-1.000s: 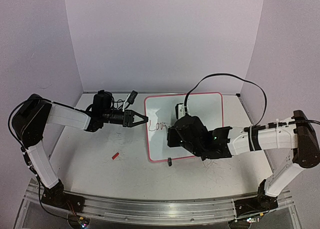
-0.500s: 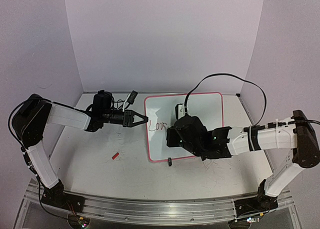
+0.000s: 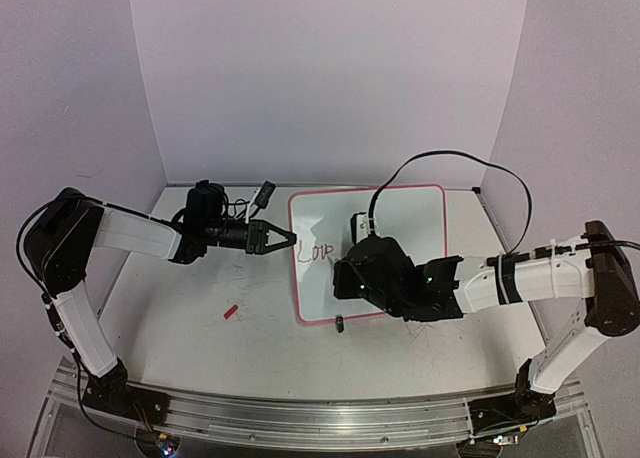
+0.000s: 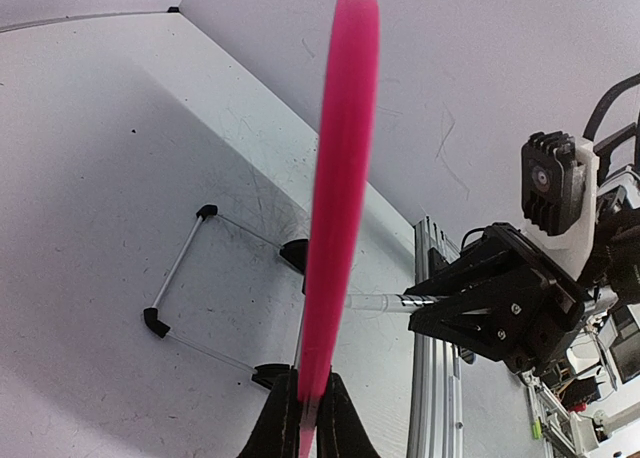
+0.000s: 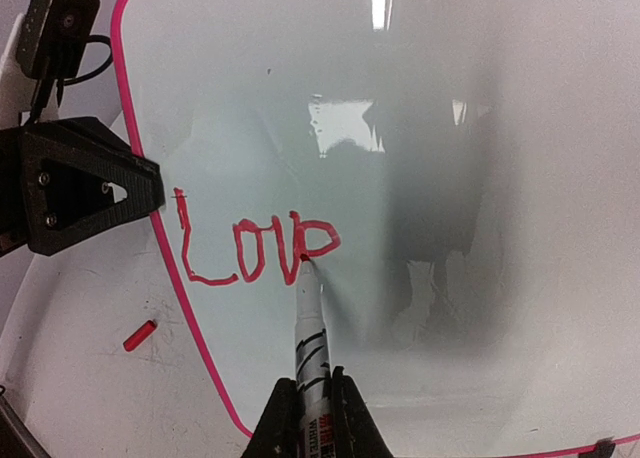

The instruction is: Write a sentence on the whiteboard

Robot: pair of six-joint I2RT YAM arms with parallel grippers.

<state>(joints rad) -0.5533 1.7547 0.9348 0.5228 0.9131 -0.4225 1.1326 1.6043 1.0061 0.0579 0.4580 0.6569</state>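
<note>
The whiteboard (image 3: 410, 218) with its pink-red rim stands tilted at mid-table. My left gripper (image 3: 290, 238) is shut on its left rim, which shows edge-on as a pink bar (image 4: 340, 178) between my fingertips (image 4: 308, 418). My right gripper (image 5: 312, 403) is shut on a white marker (image 5: 311, 328) with black print. The marker's red tip touches the board at the end of the sentence (image 5: 255, 248), thick red letters reading "Lov" plus a closed loop. From above, the writing (image 3: 318, 251) lies just left of my right gripper (image 3: 342, 274), which hides the marker.
A small red cap (image 3: 231, 312) lies on the table left of the board, and also shows in the right wrist view (image 5: 139, 335). The board's wire stand with black feet (image 4: 180, 268) rests behind it. Purple walls close in three sides.
The right gripper has shifted slightly, and the marker has added a closed loop after "Lov". The left gripper has kept its hold on the rim, unmoved.
</note>
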